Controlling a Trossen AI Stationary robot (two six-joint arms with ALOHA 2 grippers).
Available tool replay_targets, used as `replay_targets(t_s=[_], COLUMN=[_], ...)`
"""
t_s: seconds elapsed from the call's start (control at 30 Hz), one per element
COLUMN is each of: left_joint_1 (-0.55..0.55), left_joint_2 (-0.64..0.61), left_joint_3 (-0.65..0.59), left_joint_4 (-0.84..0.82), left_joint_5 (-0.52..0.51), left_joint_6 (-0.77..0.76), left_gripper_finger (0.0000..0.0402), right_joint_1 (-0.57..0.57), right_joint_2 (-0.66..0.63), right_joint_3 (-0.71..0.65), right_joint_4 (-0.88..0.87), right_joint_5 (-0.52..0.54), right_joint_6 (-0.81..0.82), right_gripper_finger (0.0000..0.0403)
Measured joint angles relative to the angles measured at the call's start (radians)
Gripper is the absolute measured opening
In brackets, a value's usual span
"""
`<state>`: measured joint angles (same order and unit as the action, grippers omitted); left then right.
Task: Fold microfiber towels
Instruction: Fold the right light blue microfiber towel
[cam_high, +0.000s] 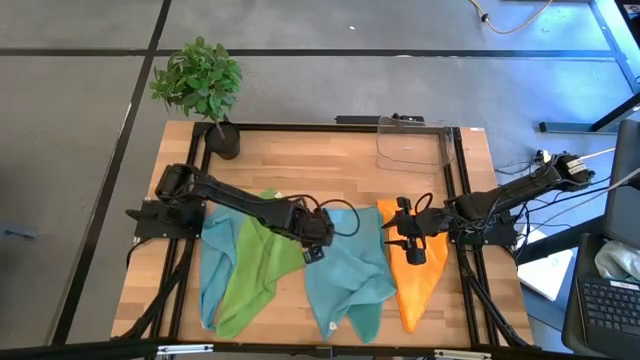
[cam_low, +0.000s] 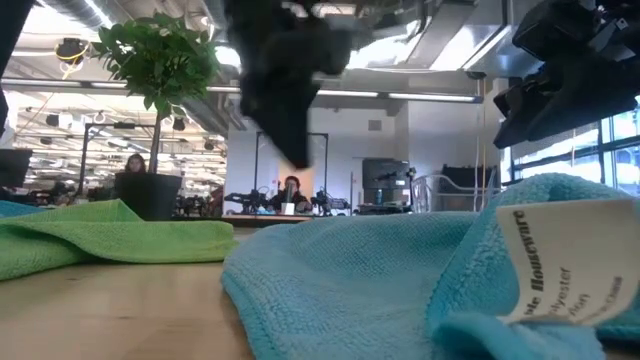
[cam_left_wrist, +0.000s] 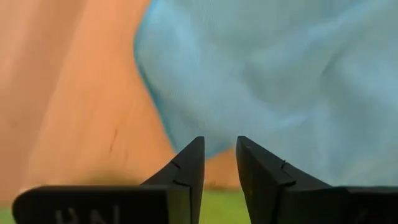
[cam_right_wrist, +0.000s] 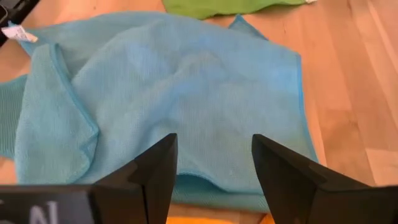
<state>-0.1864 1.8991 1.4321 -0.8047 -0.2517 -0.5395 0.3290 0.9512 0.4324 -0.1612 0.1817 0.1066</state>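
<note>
In the high view, the towels are seen spread side by side across the front half of the wooden table (cam_high: 300, 170): a light blue towel (cam_high: 214, 265) at the far left, partly covered by the lime green towel (cam_high: 255, 268), then a second light blue towel (cam_high: 340, 265), and the orange towel (cam_high: 415, 285) at the right. The left gripper (cam_high: 313, 252) is held at the left edge of the second light blue towel, between it and the green one. The right gripper (cam_high: 393, 240) is placed at the border between that blue towel and the orange one. A potted plant (cam_high: 200, 85) and a clear plastic bin (cam_high: 412, 143) are standing at the back of the table.

In the low view, the blue towel (cam_low: 400, 280) fills the foreground, and a white label (cam_low: 560, 260) is sewn on it; only parts such as "Houseware" can be read. The green towel (cam_low: 110, 240) is lying to the left.

In the left wrist view, the fingers (cam_left_wrist: 186, 171) are seen a little apart with nothing between them, above bare wood just beside the blue towel's edge (cam_left_wrist: 267, 81).

In the right wrist view, the fingers (cam_right_wrist: 155, 171) are spread wide and empty over the blue towel (cam_right_wrist: 186, 93); a strip of orange (cam_right_wrist: 211, 219) is visible under them.
</note>
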Motion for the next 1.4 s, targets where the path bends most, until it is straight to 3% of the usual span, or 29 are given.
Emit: replay_targets(t_s=[0.2, 0.33, 0.43, 0.73, 0.97, 1.27, 1.4], left_joint_1=[0.03, 0.052, 0.075, 0.125, 0.148, 0.174, 0.172], left_joint_2=[0.044, 0.036, 0.035, 0.014, -0.033, -0.131, -0.181], left_joint_3=[-0.131, -0.248, -0.284, -0.296, -0.316, -0.306, -0.302], left_joint_4=[0.099, 0.313, 0.339, 0.167, -0.2, -0.235, -0.23], left_joint_5=[0.087, 0.075, 0.061, 0.033, -0.074, -0.072, -0.072], left_joint_6=[-0.006, -0.004, -0.007, -0.009, -0.034, -0.038, -0.052], left_gripper_finger=[0.0081, 0.008, 0.008, 0.008, 0.008, 0.008, 0.008], right_joint_1=[0.0, 0.0, -0.001, -0.001, -0.001, -0.001, 0.003], right_joint_2=[0.035, 0.071, 0.102, 0.175, 0.197, 0.203, 0.231], right_joint_3=[0.0, 0.0, 0.0, 0.0, 0.0, 0.0, -0.001], right_joint_4=[0.038, 0.038, 0.049, 0.06, 0.067, 0.126, 0.27], right_joint_5=[0.0, 0.0, 0.0, 0.0, 0.0, 0.001, -0.053], right_joint_6=[-0.002, -0.006, -0.006, 0.002, 0.018, 0.014, -0.014], right_gripper_finger=[0.0209, 0.0209, 0.0209, 0.0209, 0.0209, 0.0209, 0.0209])
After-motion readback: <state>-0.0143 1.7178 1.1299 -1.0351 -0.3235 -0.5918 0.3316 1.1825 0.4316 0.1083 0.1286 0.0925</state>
